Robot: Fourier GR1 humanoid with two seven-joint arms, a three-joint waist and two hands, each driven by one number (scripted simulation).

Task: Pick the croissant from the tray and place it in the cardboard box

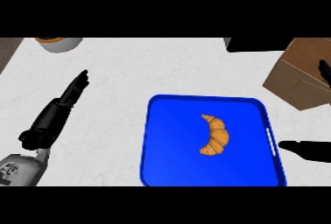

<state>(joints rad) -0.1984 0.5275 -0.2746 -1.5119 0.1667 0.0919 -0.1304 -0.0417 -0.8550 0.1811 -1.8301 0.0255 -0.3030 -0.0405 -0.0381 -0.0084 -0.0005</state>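
A golden-brown croissant (215, 134) lies right of the middle of a blue tray (168, 144) on the white counter. A brown cardboard box (298, 74) stands at the upper right, partly cut by the view's edge. My left hand (55, 116) rests on the counter left of the tray, fingers straight and pointing away from me. My right hand (309, 151) shows at the right edge, just beyond the tray's right rim, with a dark finger tip (324, 70) in front of the box. The right hand's fingers look spread and hold nothing.
A grey round container (59, 43) with an orange top stands at the upper left. A dark object (255, 43) sits at the back, left of the box. White countertop (129, 70) lies between the tray and the back.
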